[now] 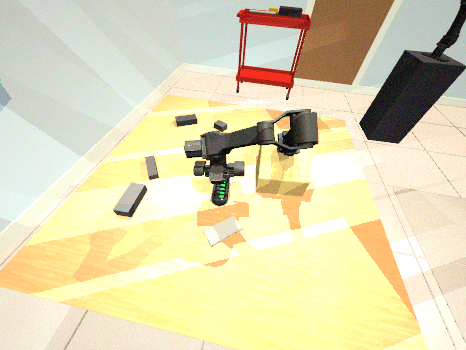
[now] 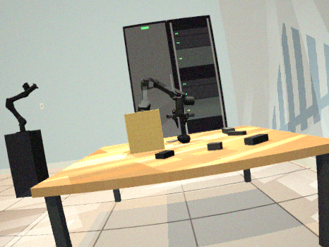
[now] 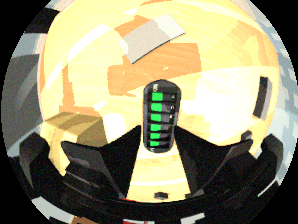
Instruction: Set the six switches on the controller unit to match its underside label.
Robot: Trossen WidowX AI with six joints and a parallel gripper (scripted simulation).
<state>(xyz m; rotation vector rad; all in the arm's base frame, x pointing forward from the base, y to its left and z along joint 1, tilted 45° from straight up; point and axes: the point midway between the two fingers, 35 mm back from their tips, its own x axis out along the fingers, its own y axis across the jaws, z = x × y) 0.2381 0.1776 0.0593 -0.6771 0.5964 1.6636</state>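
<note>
The dark grey controller unit (image 1: 225, 192) (image 2: 183, 138) (image 3: 160, 117) sits on its base near the middle of the bench (image 1: 310, 280) (image 2: 198, 166), switches facing up. A row of green switch ends shows along its top. Its underside label is hidden. My gripper (image 1: 218, 176) (image 2: 179, 126) (image 3: 157, 128) points straight down a little above the unit's near end. Its fingers are partly open with nothing between them, and they do not touch the unit. In the wrist view the unit lies just beyond the two fingers.
A tan cardboard box (image 1: 280, 172) (image 2: 144, 131) (image 3: 67, 125) stands right beside the arm. A light grey plate (image 1: 223, 230) (image 3: 152, 36) lies in front of the unit. Grey modules (image 1: 130, 198) (image 1: 151, 167) (image 1: 186, 119) are scattered to the left. A red cart (image 1: 272, 45) and a black pedestal (image 1: 410, 95) stand off the bench.
</note>
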